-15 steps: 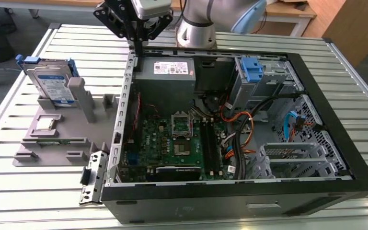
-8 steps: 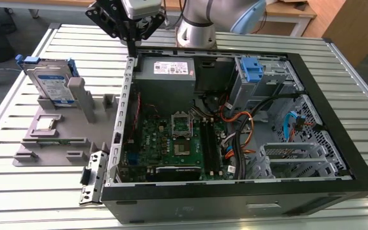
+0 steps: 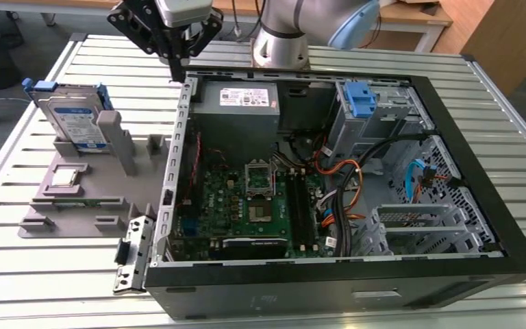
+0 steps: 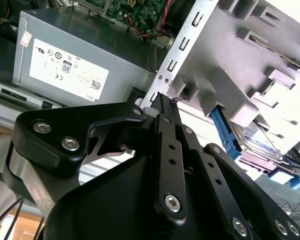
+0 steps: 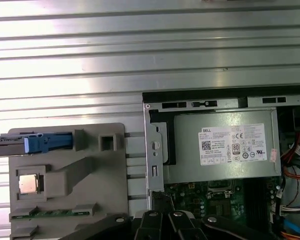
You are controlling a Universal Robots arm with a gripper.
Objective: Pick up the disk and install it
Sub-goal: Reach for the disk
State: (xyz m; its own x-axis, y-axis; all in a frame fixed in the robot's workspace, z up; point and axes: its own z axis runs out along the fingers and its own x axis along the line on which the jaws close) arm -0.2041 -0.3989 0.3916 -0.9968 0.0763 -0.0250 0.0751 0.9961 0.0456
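The disk [image 3: 69,120], silver with a blue-and-white label and a blue carrier frame, stands upright on edge in a slot of the grey fixture plate [image 3: 90,185] at the exterior view's left. In the first wrist view the disk [image 5: 47,142] is seen edge-on, and in the second wrist view the disk [image 4: 250,150] sits behind the fixture's posts. My gripper [image 3: 179,72] hangs above the back left corner of the open computer case [image 3: 336,274], to the right of the disk and apart from it. Its fingers [image 4: 162,107] are shut with nothing between them.
The case holds a grey power supply [image 3: 238,100] with a white label, a green motherboard [image 3: 244,205], cables and a drive bay with a blue bracket [image 3: 360,99]. The fixture plate also carries a processor chip [image 5: 29,183] and a memory stick [image 3: 76,202]. All rests on a slatted metal table [image 3: 44,274].
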